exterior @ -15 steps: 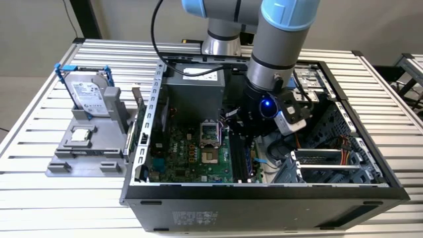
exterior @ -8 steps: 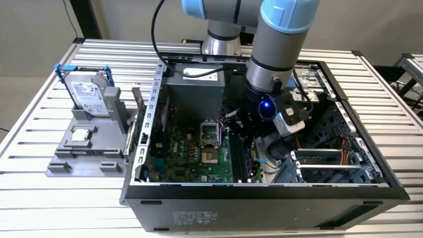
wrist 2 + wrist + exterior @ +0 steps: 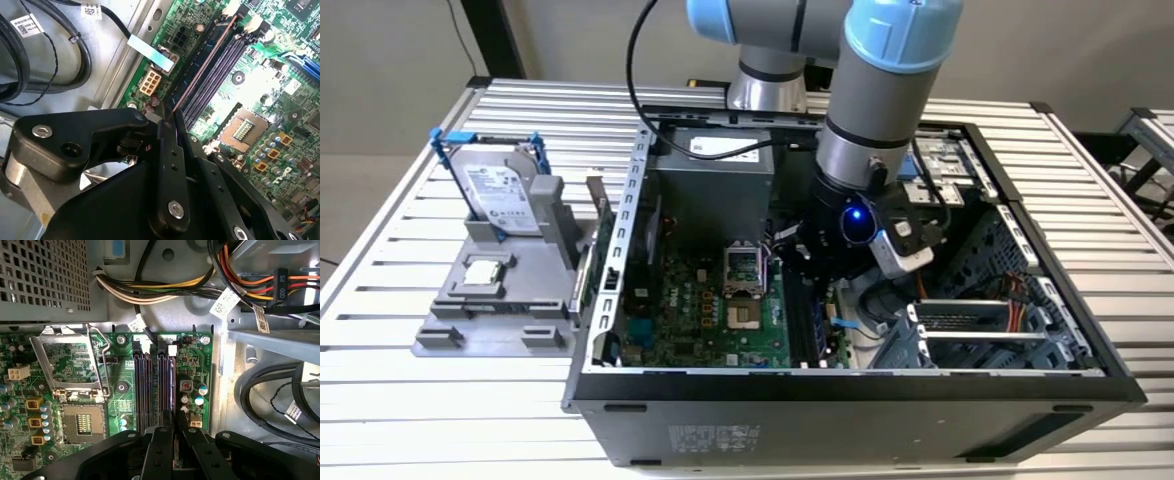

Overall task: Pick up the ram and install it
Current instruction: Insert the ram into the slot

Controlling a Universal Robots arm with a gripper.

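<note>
In the exterior view the arm reaches down into an open computer case (image 3: pixel 854 385) lying on a slatted metal table (image 3: pixel 427 400). Its gripper (image 3: pixel 825 300) is low over the green motherboard (image 3: pixel 707 320), in shadow beside the memory slots, so its fingers cannot be made out there. Well away from the gripper, toward the exterior view's left and outside the case, a silver hard drive (image 3: pixel 500 190) with blue rails stands in a grey holder. In the second wrist view the black fingers (image 3: pixel 172 165) are drawn together on the near end of the ram (image 3: pixel 201 64). The ram is seen edge-on as a thin dark strip running straight away from the fingertips to a pale latch (image 3: pixel 234 9) at its far end. It stands on edge along the outermost of the memory slots (image 3: pixel 220 65). Whether it is pressed fully home cannot be told. The empty slots lie just beside it, and the open processor socket (image 3: pixel 245 130) is further off on that same side. A white connector (image 3: pixel 150 82) sits on the ram's other side. In the first wrist view the gripper (image 3: pixel 175 432) is clamped with only a narrow gap between its fingers (image 3: pixel 160 450). The slots (image 3: pixel 142 390) run directly ahead of them, and the ram's edge is hard to separate from the slot it follows. The socket (image 3: pixel 82 422) sits to one side of the fingers, and bundled cables (image 3: pixel 165 287) lie well beyond the slots' far ends.
</note>
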